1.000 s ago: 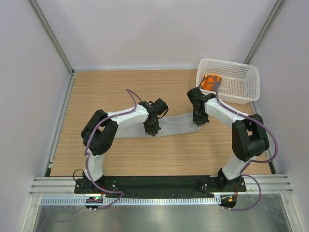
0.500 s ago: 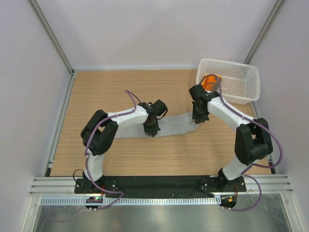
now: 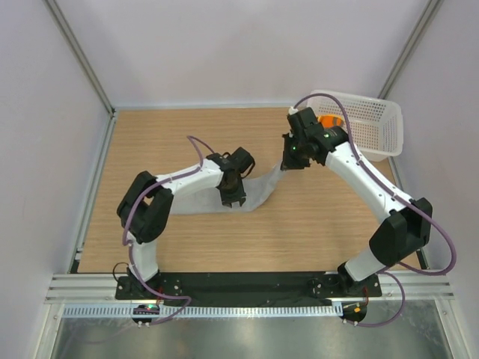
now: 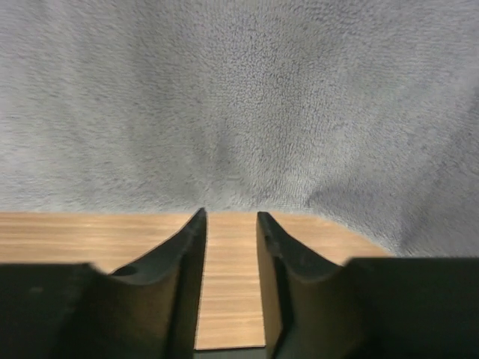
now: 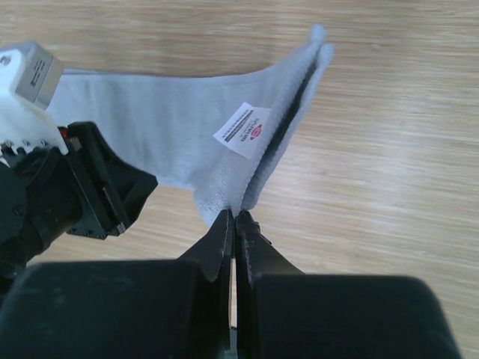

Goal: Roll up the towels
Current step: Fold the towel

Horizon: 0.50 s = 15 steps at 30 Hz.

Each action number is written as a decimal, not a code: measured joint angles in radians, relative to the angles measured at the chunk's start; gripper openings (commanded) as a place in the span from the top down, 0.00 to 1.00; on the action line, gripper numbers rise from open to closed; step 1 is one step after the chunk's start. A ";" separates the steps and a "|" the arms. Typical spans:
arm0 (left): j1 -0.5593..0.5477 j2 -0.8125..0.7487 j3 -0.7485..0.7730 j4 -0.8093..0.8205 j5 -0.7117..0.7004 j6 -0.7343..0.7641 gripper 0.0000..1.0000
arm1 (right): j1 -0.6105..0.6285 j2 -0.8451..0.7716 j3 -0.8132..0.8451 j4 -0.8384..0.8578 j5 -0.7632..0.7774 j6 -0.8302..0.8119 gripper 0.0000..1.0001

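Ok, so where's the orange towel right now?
In the top view the orange towel lies inside the white basket, at its left end, at the far right corner of the table.

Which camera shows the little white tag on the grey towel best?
The right wrist view: the white tag sits close and sharp on the grey towel, print visible. The top view shows the towel, but no tag can be made out. The left wrist view shows only grey cloth.
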 measured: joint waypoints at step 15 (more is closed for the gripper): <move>0.364 -0.510 -0.014 -0.188 -0.040 0.159 0.46 | 0.256 0.202 0.304 -0.042 -0.013 0.066 0.99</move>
